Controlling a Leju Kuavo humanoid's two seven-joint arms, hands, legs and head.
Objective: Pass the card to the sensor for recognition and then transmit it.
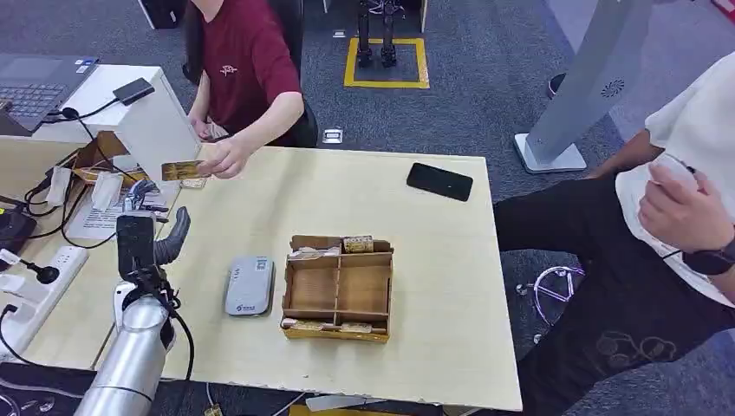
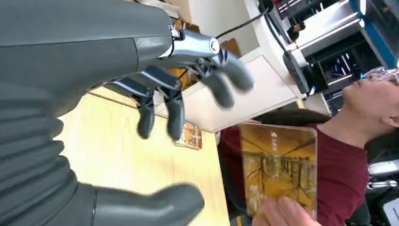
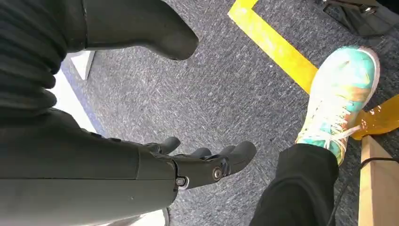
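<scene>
A person in a dark red shirt across the table holds a gold-brown card [image 1: 180,170] out toward me; in the left wrist view the card [image 2: 278,172] is close in front of my fingers, pinched from below by the person's hand. My left hand [image 1: 154,245] is raised over the table's left side, fingers spread, holding nothing; the left wrist view has it [image 2: 188,94] a short way from the card, not touching. The grey sensor [image 1: 250,285] lies flat on the table right of my left arm. My right hand [image 3: 207,165] hangs over the carpet, fingers loosely apart, empty.
A wooden divided box [image 1: 339,287] with cards along its edges stands beside the sensor. A black phone [image 1: 439,181] lies at the far right of the table [image 1: 433,286]. Cables, a power strip [image 1: 35,286] and a laptop [image 1: 39,82] crowd the left. A second person [image 1: 676,208] sits at right.
</scene>
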